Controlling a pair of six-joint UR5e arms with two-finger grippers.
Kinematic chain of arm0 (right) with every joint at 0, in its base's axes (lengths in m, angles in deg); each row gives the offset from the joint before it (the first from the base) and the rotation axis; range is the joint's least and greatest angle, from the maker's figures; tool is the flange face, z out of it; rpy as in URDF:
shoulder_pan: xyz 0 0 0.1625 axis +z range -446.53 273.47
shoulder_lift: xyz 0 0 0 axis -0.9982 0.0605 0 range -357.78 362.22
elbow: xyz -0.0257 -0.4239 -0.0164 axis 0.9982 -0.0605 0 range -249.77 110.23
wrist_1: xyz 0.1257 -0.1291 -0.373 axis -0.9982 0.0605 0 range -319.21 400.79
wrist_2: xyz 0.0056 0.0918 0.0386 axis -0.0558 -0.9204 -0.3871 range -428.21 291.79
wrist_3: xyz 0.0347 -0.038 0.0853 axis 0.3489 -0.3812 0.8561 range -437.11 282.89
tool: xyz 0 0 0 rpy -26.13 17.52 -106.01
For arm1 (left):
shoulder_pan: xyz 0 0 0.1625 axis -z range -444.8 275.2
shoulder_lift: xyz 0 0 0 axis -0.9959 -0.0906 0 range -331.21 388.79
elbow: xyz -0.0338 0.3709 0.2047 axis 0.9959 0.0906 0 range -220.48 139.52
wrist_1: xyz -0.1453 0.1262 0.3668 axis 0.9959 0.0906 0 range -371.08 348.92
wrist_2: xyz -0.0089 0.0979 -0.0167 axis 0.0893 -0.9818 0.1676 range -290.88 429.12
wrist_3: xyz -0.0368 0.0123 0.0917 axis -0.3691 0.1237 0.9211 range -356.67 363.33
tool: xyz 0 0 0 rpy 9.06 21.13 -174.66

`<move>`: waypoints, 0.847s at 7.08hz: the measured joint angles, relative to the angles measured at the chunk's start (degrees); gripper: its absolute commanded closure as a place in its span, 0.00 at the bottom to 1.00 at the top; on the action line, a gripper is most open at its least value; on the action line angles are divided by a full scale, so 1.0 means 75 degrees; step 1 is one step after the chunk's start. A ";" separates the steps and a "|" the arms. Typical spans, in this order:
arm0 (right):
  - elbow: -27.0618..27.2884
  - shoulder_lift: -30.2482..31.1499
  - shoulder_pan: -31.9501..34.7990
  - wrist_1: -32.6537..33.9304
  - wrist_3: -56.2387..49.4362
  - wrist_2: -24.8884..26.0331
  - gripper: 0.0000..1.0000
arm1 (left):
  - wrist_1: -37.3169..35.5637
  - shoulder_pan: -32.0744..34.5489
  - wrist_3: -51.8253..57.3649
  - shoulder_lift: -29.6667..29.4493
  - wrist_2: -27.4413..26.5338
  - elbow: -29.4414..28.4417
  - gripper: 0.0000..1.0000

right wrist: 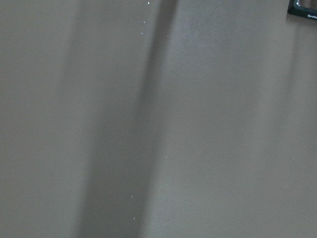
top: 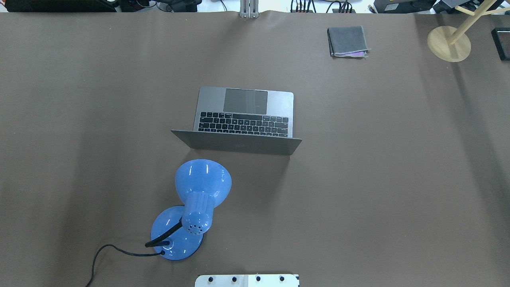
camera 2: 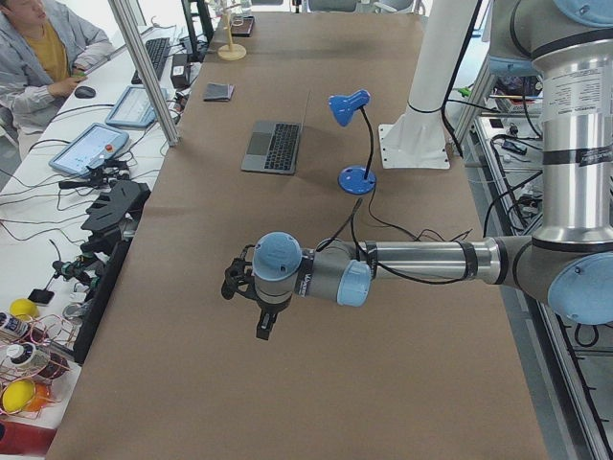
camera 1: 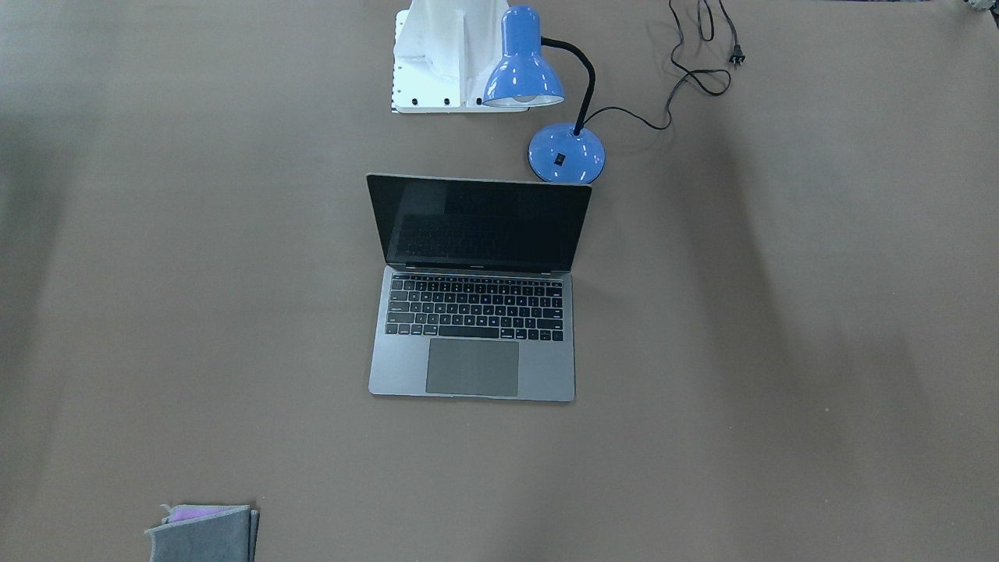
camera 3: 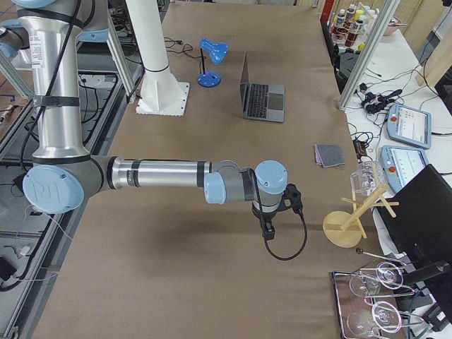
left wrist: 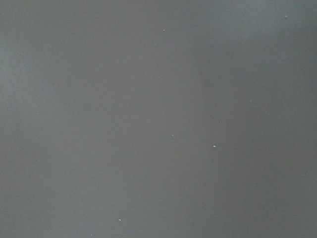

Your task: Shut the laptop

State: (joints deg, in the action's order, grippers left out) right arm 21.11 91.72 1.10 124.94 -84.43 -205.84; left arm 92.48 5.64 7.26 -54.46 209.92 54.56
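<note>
The silver-grey laptop stands open in the middle of the table, black screen upright, keys and trackpad showing; it also shows in the overhead view and both side views. My left gripper shows only in the exterior left view, far from the laptop and well above bare table. My right gripper shows only in the exterior right view, also far from the laptop. I cannot tell whether either is open or shut. Both wrist views show brown table surface, the right one also the corner of a dark-framed object.
A blue desk lamp with a black cord stands just behind the laptop's lid on my left side. A folded grey cloth lies at the far edge. A wooden stand stands at the far right. The white robot base is behind the lamp.
</note>
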 measured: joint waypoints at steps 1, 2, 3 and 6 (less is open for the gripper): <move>0.0155 0.0007 -0.0061 -0.0003 0.0237 -0.0149 0.00 | 0.0014 -0.0036 -0.0399 -0.0004 0.0376 0.0094 0.03; 0.0585 0.0030 -0.0320 -0.0005 0.0970 -0.0266 0.00 | 0.0118 -0.0284 -0.1374 -0.0060 0.0680 0.0384 0.11; 0.1257 0.0053 -0.0856 -0.0005 0.2171 -0.0306 0.02 | 0.0337 -0.0730 -0.2443 -0.0099 0.0798 0.0783 0.25; 0.3561 -0.0109 -0.3375 -0.0438 0.6849 -0.0041 0.89 | 0.0991 -0.2204 -0.5854 -0.0583 0.0846 0.1910 1.00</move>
State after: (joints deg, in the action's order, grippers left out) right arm 47.82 90.91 -24.21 121.66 -33.06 -206.15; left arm 99.91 -10.89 -36.64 -58.84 216.26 68.89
